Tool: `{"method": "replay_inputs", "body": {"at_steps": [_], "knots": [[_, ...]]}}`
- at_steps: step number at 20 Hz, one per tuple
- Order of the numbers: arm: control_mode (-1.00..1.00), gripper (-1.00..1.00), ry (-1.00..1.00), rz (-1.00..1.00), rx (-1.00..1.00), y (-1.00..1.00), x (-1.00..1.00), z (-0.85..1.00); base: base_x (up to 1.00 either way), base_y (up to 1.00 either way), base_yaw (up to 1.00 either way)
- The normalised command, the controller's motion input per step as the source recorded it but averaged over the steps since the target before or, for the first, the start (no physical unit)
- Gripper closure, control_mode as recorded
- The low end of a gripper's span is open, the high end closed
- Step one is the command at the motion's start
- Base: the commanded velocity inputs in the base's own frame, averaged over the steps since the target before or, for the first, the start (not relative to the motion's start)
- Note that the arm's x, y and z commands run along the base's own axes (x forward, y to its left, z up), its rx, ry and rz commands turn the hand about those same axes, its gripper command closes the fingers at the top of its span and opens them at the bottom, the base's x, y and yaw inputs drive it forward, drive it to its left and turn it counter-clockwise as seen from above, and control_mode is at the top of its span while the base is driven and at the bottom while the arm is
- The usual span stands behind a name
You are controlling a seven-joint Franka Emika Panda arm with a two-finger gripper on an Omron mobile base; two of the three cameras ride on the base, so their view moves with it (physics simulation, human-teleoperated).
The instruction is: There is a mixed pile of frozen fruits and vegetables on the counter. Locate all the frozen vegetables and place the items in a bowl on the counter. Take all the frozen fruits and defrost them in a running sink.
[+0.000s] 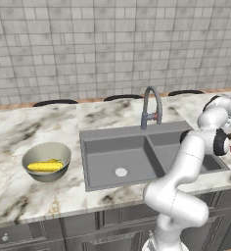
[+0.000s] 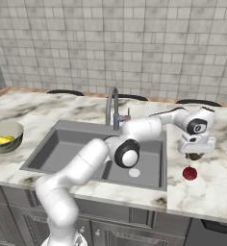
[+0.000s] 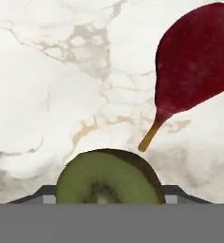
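Claw (image 2: 194, 154) closed round kiwi half (image 3: 108, 178) on counter (image 2: 216, 187), beside red fruit (image 2: 189, 173).

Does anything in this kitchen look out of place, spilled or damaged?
Nothing stands out. The corn cob lies in the bowl, the sink looks dry, and the gripper is down over the kiwi half on the counter, beside the dark red fruit.
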Motion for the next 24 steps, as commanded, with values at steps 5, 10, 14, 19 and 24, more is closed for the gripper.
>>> {"method": "replay_inputs", "body": {"at_steps": [5,10,14,19,24], "knots": [[-1.0,1.0,0.02,0.0,0.07,0.84,-0.67,0.4,0.0,0.0,0.0],[-1.0,1.0,-0.13,0.03,-0.05,1.0,-0.44,0.16,0.0,0.0,0.0],[-1.0,1.0,-0.13,0.04,-0.14,1.0,-0.43,-0.07,0.0,0.0,0.0],[-1.0,1.0,-0.21,0.11,-0.27,0.98,-0.6,-0.51,0.0,0.0,0.0],[-1.0,1.0,-0.16,0.11,-0.31,0.98,-0.47,-0.31,0.0,0.0,0.0]]}}
